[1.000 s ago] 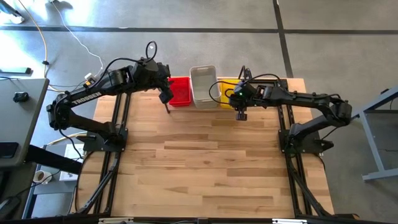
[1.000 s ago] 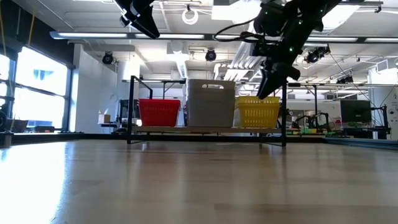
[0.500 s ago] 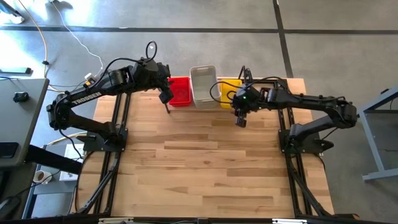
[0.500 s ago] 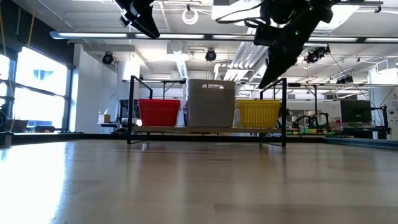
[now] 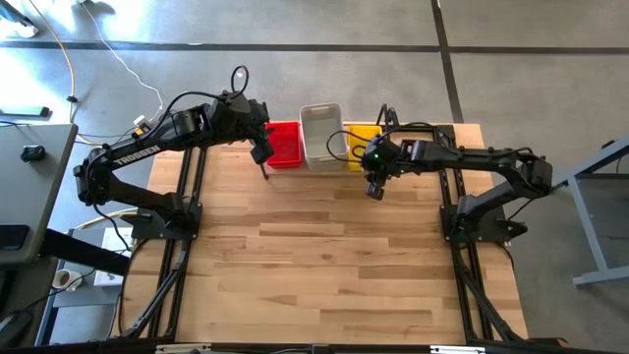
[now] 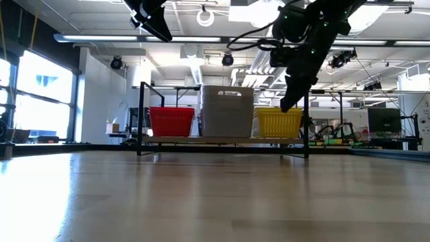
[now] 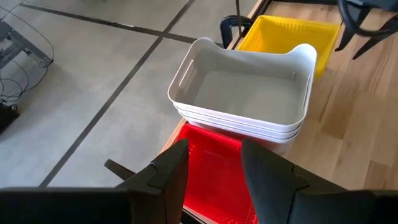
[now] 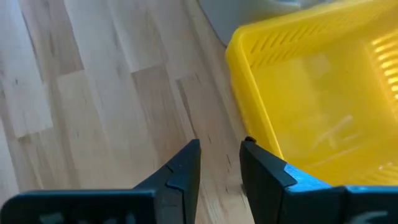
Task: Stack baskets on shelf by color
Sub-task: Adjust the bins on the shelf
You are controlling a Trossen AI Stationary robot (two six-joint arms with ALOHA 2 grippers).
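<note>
Three lots of baskets stand in a row on the shelf (image 6: 201, 140) at the table's far edge: a red basket (image 5: 285, 146), a stack of clear-grey baskets (image 5: 322, 136) and a yellow basket (image 5: 362, 140). Each rests on its bottom on the board. My left gripper (image 7: 214, 168) hangs open high above the red basket's (image 7: 211, 183) left side with nothing between its fingers. My right gripper (image 8: 219, 165) stands open and slanting down just in front of the yellow basket's (image 8: 317, 106) near left corner, over bare table. It holds nothing.
Black upright posts (image 6: 143, 117) (image 6: 307, 121) of the shelf frame stand at both ends of the basket row. The wooden tabletop (image 5: 334, 265) stretches from the shelf to the near edge. Cables run over the floor beyond the far left corner.
My right gripper has rolled about the line it points along, risen a little and sunk again in front of the yellow basket. Its fingers keep the same gap. The baskets have stayed where they were.
</note>
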